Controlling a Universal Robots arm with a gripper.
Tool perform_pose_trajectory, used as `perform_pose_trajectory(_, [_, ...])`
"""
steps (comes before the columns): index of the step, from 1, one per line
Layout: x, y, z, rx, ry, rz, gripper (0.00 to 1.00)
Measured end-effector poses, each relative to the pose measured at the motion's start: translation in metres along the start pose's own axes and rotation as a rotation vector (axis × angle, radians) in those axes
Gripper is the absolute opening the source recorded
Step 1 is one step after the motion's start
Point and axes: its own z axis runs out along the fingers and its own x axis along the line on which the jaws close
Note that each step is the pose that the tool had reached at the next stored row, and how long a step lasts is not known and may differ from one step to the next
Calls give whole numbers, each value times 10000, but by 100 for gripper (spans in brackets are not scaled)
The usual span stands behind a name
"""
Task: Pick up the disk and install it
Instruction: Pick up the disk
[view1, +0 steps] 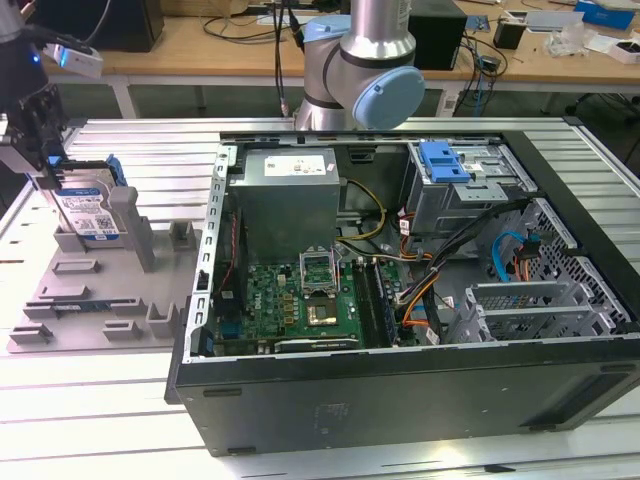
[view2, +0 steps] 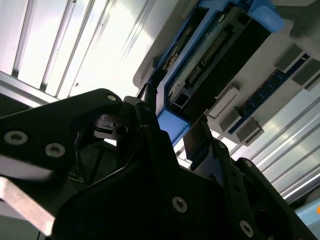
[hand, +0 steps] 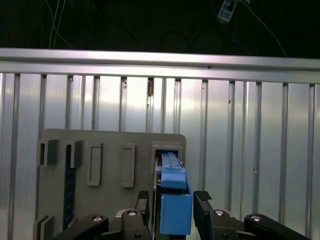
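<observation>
**Gripper (hand: 172, 196) straddling the disk (view1: 88, 210)**
The fingers (hand: 201, 197) are standing released on either side of the upright disk, which is sitting in the grey holder (view1: 90, 290) beside the open computer case (view1: 400, 400).

Bright, even room light falls from above in the exterior view: the slatted table (view1: 120, 440) shines pale with a glare patch at its near edge, while the computer case (view1: 400, 400) is shaded inside. In both wrist views the slats blow out white and the black fingers (hand: 202, 200) read almost as silhouettes; the first wrist view's background is near black.
</observation>
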Motion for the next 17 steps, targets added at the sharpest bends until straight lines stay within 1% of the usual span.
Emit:
perform_pose_trajectory(7, [20, 0, 16, 2, -33, 1, 48])
perform_pose_trajectory(17, [22, -1, 53, 1, -45, -1, 48])
